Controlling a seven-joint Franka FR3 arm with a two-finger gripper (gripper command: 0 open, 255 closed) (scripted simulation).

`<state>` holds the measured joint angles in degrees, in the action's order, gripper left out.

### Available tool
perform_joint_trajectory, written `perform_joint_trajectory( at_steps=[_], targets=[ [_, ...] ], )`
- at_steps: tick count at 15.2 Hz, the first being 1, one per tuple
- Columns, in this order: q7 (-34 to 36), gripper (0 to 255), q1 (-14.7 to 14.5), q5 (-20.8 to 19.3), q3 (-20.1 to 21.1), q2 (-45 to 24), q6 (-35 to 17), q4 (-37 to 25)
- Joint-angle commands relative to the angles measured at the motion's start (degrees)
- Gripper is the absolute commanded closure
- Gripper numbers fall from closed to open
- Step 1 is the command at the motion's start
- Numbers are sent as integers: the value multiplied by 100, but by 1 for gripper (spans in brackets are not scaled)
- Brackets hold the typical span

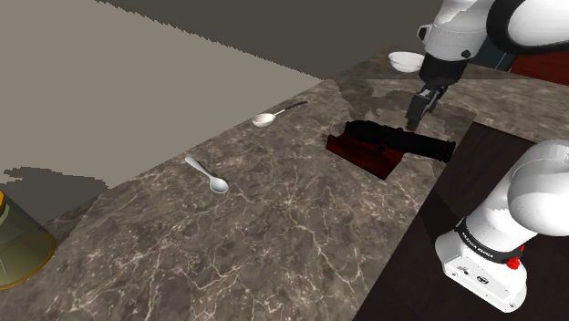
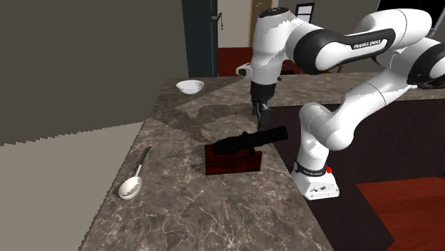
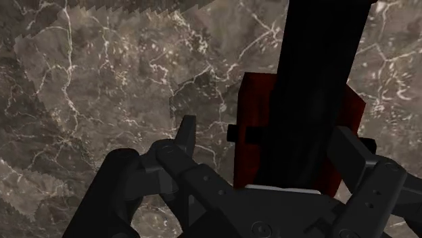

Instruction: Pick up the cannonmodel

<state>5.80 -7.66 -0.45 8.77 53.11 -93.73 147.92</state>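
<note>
The cannon model has a long black barrel (image 1: 403, 139) lying on a dark red base (image 1: 363, 151), near the stand side of the marble counter. The second exterior view shows the barrel (image 2: 249, 140) on its base (image 2: 232, 161). My black gripper (image 1: 417, 114) hangs a little above the barrel's far end, pointing down, also seen from across (image 2: 255, 113). In the wrist view the gripper (image 3: 270, 138) is open: its fingers stand wide apart, and the barrel (image 3: 318, 81) and red base (image 3: 253, 128) lie below, between them, untouched.
A white bowl (image 1: 406, 61) (image 2: 190, 86) sits at the counter's far end. Two spoons (image 1: 208, 175) (image 1: 274, 116) lie toward the counter's edge, one nearer the second camera (image 2: 133, 178). A yellowish glass vessel (image 1: 18, 246) stands at the shoulder view's lower left. The arm's stand (image 1: 483, 260) adjoins the counter.
</note>
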Motion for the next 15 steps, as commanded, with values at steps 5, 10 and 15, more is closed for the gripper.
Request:
perform_joint_trajectory(
  at_steps=[5, 10, 15],
  targets=[
    [225, 0, -304, 329, 339, 366, -75, 515],
    [256, 0, -337, 380, 390, 393, -407, 877],
    [253, 255, -334, 378, 388, 387, -414, 877]
  ],
)
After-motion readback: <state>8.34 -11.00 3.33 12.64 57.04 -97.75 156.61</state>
